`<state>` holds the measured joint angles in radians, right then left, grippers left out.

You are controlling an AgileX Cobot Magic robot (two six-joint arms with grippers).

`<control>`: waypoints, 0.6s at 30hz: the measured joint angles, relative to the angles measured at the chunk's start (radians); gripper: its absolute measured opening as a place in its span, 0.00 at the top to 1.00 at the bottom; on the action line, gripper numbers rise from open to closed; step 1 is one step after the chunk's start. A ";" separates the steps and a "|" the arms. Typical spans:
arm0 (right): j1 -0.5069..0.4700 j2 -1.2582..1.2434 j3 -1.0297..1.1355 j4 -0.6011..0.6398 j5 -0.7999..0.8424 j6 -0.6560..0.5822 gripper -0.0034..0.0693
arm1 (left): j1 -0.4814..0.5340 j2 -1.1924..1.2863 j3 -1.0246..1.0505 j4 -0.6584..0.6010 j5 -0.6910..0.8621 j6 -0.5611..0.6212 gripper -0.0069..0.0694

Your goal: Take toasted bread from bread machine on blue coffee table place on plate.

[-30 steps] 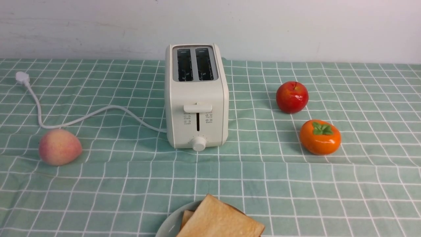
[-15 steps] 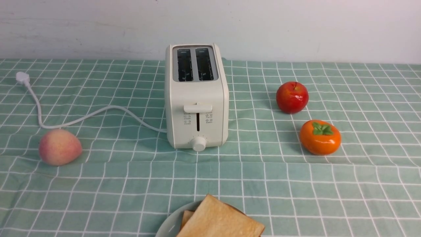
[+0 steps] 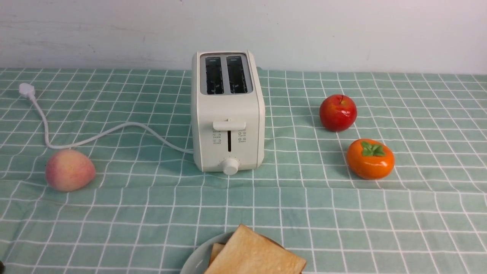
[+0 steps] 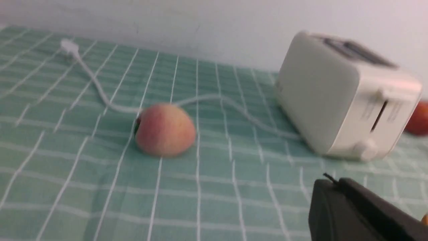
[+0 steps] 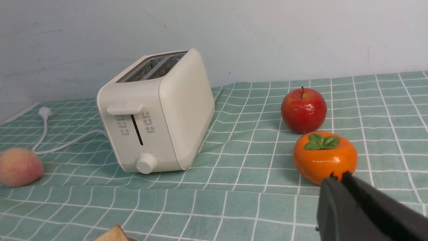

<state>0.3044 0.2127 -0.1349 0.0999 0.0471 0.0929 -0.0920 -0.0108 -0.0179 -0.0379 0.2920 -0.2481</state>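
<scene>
Front view: toasted bread (image 3: 255,255) lies on the plate (image 3: 196,260), nearer than the bread machine (image 3: 229,133), whose tiny printed icons beside the lever are illegible. Left wrist view: the left gripper (image 4: 334,179) is closed, its fingertips together. Right wrist view: the right gripper (image 5: 339,177) is closed too; the bread machine's small print is unreadable.

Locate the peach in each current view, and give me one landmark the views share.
Front view: the peach is at the left side, just nearer than the white cord.
Left wrist view: left of the picture's centre, with the cord running behind it.
Right wrist view: at the picture's left edge, partly cut off.
Shared landmark: the two-slot toaster.
</scene>
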 joint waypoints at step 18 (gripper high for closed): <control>0.000 0.000 0.002 -0.003 0.000 0.001 0.91 | 0.000 0.000 0.048 0.054 0.123 0.088 0.91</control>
<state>0.3044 0.2127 -0.1330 0.0968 0.0470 0.0940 -0.0920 -0.0108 0.0297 0.0156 0.4155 -0.1602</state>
